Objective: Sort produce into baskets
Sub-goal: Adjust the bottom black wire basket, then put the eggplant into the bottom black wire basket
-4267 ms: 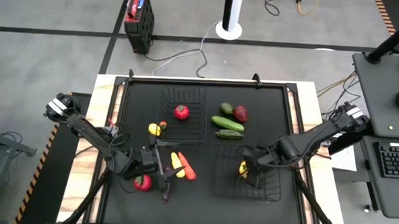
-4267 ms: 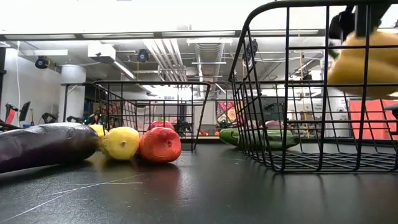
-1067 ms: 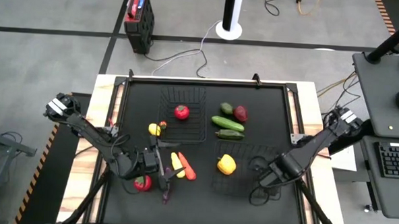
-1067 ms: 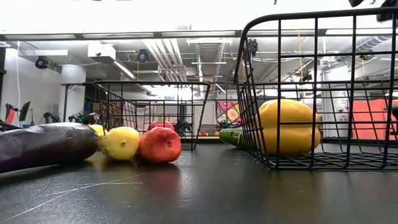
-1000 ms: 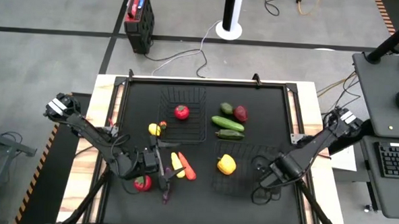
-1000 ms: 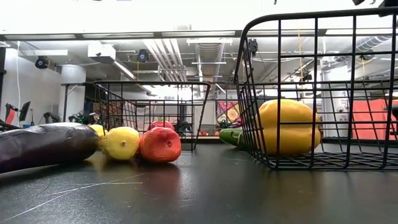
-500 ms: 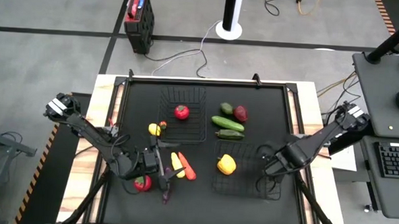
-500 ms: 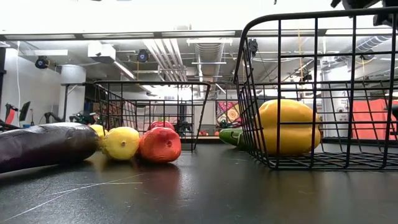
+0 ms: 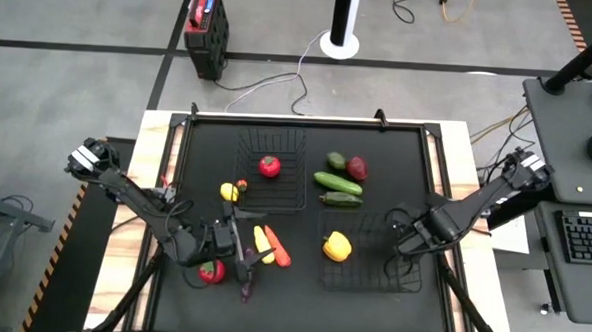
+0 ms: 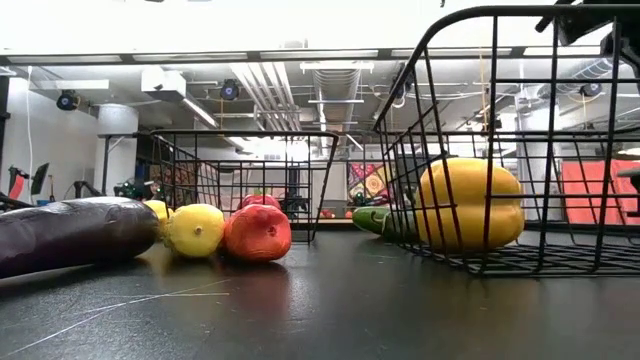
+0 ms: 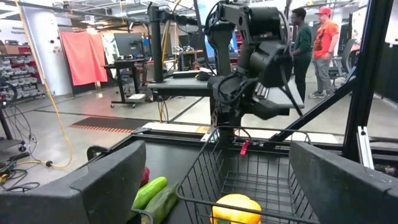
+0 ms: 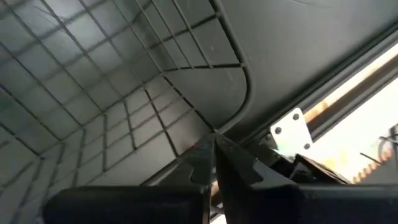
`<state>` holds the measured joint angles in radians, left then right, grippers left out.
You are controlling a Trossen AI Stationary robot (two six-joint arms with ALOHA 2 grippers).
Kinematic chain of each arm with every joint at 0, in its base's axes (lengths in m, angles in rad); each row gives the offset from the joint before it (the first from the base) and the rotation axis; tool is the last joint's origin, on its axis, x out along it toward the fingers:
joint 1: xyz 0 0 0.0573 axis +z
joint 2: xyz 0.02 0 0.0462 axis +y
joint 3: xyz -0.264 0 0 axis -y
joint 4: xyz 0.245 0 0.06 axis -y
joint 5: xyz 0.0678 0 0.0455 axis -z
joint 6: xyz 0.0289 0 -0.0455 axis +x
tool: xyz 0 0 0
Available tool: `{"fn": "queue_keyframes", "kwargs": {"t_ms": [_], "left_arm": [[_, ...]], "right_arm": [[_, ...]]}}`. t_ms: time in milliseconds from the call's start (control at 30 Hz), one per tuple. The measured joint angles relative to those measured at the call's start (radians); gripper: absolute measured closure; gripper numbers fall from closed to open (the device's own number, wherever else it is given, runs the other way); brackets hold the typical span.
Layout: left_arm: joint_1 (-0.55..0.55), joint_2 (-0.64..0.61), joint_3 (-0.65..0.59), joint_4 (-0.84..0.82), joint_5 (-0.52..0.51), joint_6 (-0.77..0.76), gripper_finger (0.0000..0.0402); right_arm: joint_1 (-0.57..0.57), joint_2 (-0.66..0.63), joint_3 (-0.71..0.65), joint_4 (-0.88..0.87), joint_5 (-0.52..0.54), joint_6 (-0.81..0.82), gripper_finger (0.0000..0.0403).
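Black mat [image 9: 206, 152] covered the tabletop; grey floor and cables lay beyond. Right gripper [image 9: 401, 237] sat at the far right rim of the near basket [image 9: 371, 281], fingers pressed together on the wire of that rim, basket flat on the mat in the low view. Yellow pepper [image 9: 336, 247] lay inside it, left side. Far basket [image 9: 275, 197] held a red tomato [image 9: 268, 166]. Cucumbers [image 9: 337, 183] and a dark red piece [image 9: 357, 168] lay between the baskets. Left gripper [image 9: 234, 245] hovered with fingers apart near the eggplant [image 10: 70, 235], carrot [image 9: 276, 249] and red fruit [image 9: 210, 271].
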<state>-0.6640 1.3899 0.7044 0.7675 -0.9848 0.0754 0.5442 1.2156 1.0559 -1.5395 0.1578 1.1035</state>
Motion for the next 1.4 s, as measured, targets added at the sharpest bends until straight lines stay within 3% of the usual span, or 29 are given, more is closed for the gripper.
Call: {"fn": "queue_keyframes", "kwargs": {"t_ms": [367,567,667,833,967,1133,1233,1400], "left_arm": [[0.0,0.0,0.0,-0.059,0.005,-0.036,0.0025],[0.0,0.0,0.016,-0.208,0.202,-0.155,0.0025],[-0.001,0.0,0.078,-0.39,0.246,-0.207,0.0025],[-0.002,0.032,0.261,-0.921,0.307,-0.364,0.0025],[-0.003,0.1,0.4,-1.288,0.387,-0.584,0.0025],[-0.004,0.201,0.567,-1.683,0.487,-0.988,0.0025],[-0.013,0.263,0.635,-1.826,0.538,-1.161,0.0025],[-0.013,0.358,0.708,-1.84,0.611,-1.397,0.0025]], "right_arm": [[0.006,-0.006,0.134,0.09,0.017,0.02,0.0394],[0.014,-0.005,0.137,0.365,0.079,-0.18,0.0394],[0.014,-0.004,0.132,0.465,0.084,-0.253,0.0394],[0.014,-0.004,0.131,0.536,0.106,-0.32,0.0393],[0.014,-0.004,0.129,0.536,0.117,-0.341,0.0393],[0.014,-0.003,0.128,0.535,0.132,-0.358,0.0393],[0.014,-0.003,0.128,0.535,0.133,-0.376,0.0393],[0.014,-0.003,0.128,0.535,0.135,-0.412,0.0393]]}}
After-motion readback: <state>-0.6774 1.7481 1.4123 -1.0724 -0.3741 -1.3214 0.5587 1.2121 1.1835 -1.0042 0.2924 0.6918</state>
